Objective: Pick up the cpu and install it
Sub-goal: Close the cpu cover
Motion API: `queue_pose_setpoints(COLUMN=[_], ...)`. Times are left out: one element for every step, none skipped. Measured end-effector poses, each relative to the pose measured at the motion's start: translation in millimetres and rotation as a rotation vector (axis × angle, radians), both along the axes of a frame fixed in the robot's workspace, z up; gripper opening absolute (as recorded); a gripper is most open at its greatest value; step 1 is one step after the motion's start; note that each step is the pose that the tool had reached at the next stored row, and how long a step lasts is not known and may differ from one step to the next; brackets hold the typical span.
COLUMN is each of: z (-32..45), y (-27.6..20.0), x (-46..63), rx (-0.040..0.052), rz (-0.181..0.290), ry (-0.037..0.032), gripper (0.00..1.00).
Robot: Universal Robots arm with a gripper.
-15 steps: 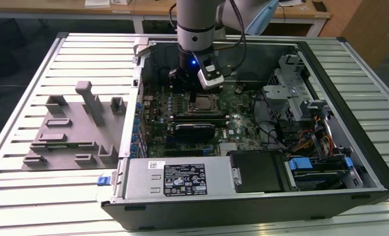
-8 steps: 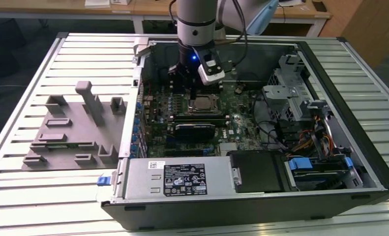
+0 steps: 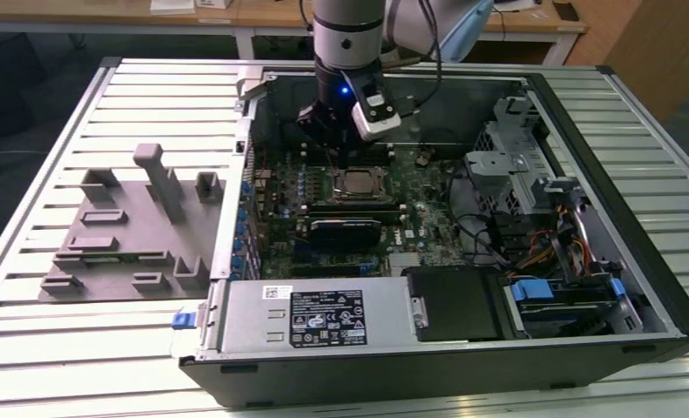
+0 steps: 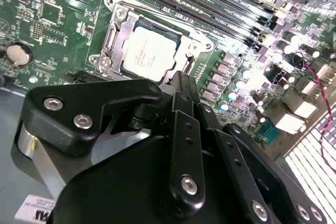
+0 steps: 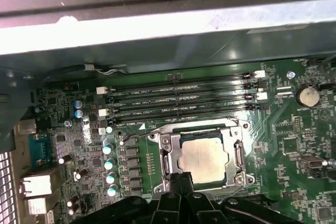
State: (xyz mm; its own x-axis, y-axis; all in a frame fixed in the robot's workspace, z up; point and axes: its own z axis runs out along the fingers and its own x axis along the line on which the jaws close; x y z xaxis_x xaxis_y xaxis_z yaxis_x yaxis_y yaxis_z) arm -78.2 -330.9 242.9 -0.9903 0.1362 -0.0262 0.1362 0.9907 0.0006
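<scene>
Here you see the cpu point(image 3: 354, 183) lying flat inside its socket point(image 3: 356, 185) on the green motherboard point(image 3: 320, 235), in the open computer case point(image 3: 623, 287) that rests on its side on the slatted table point(image 3: 42, 348). The silvery top plate faces up, toward the arm. The chip is nearly square, so you cannot name a clear long axis; in both wrist views its edges run in line with the metal frame of the socket around it point(image 4: 150, 53) point(image 5: 203, 159). The dark memory slots point(image 5: 178, 95) lie just beside the socket, parallel to one edge of the chip.

The gripper point(image 3: 341, 155) hangs straight above the board, on the far side of the cpu in the exterior view, and its tip is close over the socket edge. In the second wrist view the black fingers point(image 4: 185, 90) come together into one narrow point just beside the chip, so the pincer looks pressed together, with nothing between. In the first wrist view the black linkage point(image 5: 181, 200) rises at the near edge of the socket.

On the exterior view's left, close beside the case, a grey fixture with plastic blocks point(image 3: 135, 226) stands on the table. At the near side of the case you see the power supply point(image 3: 309, 318) with its label.
</scene>
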Motion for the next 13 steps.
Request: queue_pose_setpoints(z=[-0.1, 0.0, 0.0, 0.0, 0.0, 0.0, 0.0, 0.0, 0.0, 0.0, 0.0, 0.0, 0.0], y=[0.0, 0.0, 0.0, 0.0, 0.0, 0.1, 0.0, 0.0, 0.0, 0.0, 0.0, 0.0, 0.0], x=[0.0, 0.0, 0.0, 0.0, 0.4, 1.5, 3.5, 5.9, 8.9, 12.1, 15.5, 19.0, 22.2], rx=[0.0002, 0.0002, 0.0002, 0.0001, 0.0, 0.0, 0.0, 0.0, 0.0, 0.0, 0.0, 0.0001, 0.0], rz=[0.0, 0.0, 0.0, 0.0, 0.0, 0.0, 0.0, 0.0, 0.0, 0.0, 0.0, 0.0, 0.0], ry=[-0.0003, -0.0003, -0.0003, -0.0003, -0.0002, -0.0002, -0.0001, 0.0, 0.0001, 0.0004, 0.0008, 0.0011, 0.0014], gripper=[0.11, 0.11, 0.11, 0.11, 0.11, 0.11, 0.11, 0.11, 0.11, 0.11, 0.11, 0.11, 0.11])
